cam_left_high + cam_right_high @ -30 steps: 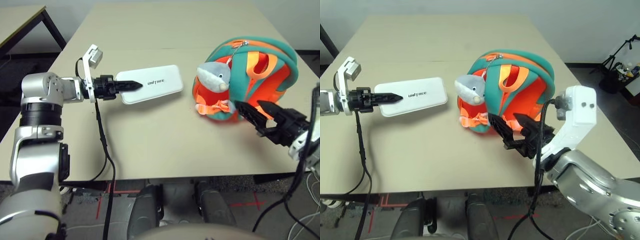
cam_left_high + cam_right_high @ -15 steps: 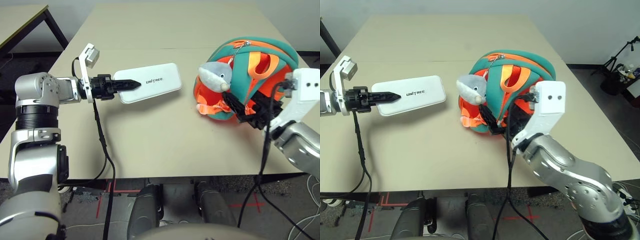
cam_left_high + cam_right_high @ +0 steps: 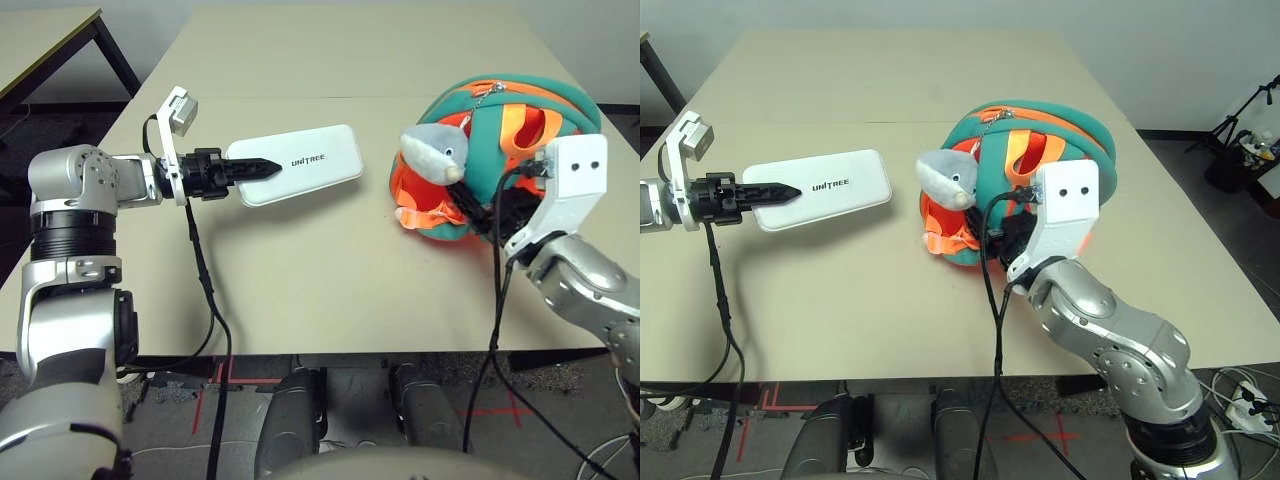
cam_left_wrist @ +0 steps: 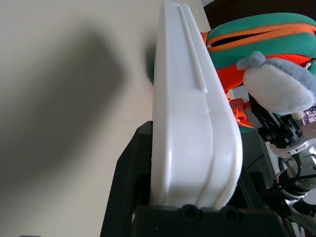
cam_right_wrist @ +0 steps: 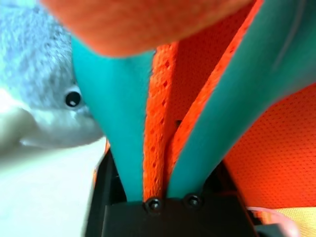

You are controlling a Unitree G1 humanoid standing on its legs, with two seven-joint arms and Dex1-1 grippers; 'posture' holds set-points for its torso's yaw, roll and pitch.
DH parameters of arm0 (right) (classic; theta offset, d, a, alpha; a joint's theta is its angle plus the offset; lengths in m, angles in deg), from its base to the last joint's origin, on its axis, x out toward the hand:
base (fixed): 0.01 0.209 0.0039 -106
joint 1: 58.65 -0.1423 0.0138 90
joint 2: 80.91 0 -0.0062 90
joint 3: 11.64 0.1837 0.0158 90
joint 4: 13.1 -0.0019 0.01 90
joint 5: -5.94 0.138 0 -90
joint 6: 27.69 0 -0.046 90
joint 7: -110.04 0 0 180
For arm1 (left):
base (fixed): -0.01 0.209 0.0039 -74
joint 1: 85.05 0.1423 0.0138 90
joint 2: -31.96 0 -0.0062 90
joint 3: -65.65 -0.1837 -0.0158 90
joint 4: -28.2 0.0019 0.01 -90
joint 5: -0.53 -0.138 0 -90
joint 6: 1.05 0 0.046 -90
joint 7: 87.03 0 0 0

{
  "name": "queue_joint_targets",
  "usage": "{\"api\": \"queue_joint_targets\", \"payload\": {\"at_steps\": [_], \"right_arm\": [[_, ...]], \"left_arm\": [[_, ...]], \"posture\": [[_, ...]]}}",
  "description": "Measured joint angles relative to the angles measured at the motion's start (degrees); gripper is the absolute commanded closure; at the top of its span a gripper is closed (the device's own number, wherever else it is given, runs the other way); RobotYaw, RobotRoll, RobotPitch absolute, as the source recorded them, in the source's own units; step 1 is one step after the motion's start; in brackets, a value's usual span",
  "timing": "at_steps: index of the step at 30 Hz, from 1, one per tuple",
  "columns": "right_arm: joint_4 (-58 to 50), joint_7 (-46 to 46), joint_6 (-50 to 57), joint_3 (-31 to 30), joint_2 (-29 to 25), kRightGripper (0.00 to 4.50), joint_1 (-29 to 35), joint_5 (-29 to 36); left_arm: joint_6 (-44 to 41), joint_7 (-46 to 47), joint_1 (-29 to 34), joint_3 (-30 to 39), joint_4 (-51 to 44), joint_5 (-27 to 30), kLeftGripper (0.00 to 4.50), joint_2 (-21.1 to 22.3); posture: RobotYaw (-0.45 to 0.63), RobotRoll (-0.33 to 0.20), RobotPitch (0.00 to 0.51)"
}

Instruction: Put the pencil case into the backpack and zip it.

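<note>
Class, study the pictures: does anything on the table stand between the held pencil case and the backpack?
Only the dolphin charm, hanging on the backpack's near side; the table between shows nothing else. The left gripper holds the pencil case.

surface: beige table (image 3: pixel 330 280) | on it: backpack (image 3: pixel 500 150), rt side

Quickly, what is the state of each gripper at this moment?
Left gripper: shut on the pencil case, held above the table.
Right gripper: shut on the backpack, pinching a teal-edged fold.
</note>
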Motion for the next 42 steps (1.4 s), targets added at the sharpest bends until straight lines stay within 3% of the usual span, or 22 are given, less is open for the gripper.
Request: {"api": "queue_joint_targets", "payload": {"at_steps": [3, 12, 16, 19, 25, 33, 37, 42], "right_arm": [[0.0, -0.7, 1.0, 1.0, 0.9, 4.37, -0.3, -1.5], [-0.1, -4.2, 2.9, 3.3, 3.1, 4.37, -1.3, -3.4], [-2.2, -6.8, 3.7, 7.4, 1.8, 4.37, -1.2, -0.9], [-6.3, -7.3, 4.5, 12.9, -1.2, 4.37, 2.0, 6.0], [-12.3, -9.3, 4.0, 21.6, -13.3, 4.37, 7.3, 25.6], [-14.5, -10.5, 0.8, 31.6, -22.7, 4.37, 15.3, 37.2], [-15.5, -10.5, -1.4, 32.9, -23.3, 4.37, 17.9, 37.6], [-16.8, -15.8, -2.6, 30.5, -20.6, 4.37, 22.1, 29.0]], "left_arm": [[0.0, 0.0, 0.0, 0.0, 0.0, 0.0, 3.08, -0.2], [0.6, 0.1, 0.0, 0.0, 0.1, 0.0, 3.08, -0.2], [0.6, 0.1, 0.0, 0.0, 0.1, 0.0, 3.08, -0.2], [0.8, 0.1, 0.0, 0.1, 0.2, 0.0, 3.08, 0.0], [2.4, -0.1, -0.4, -0.2, 2.5, -0.3, 3.08, -0.3], [4.7, -1.9, -3.3, -2.7, 6.2, -1.3, 3.08, -1.3], [6.2, -3.2, -4.8, -4.1, 7.4, -1.7, 3.08, -1.7], [7.9, -7.7, -7.7, -8.9, 6.9, -3.8, 3.08, 0.4]], "posture": [[-0.16, 0.0, 0.108], [-0.16, 0.0, 0.1], [-0.17, 0.0, 0.1], [-0.19, 0.0, 0.104], [-0.24, 0.0, 0.116], [-0.28, 0.0, 0.12], [-0.28, 0.0, 0.116], [-0.25, 0.0, 0.11]]}}
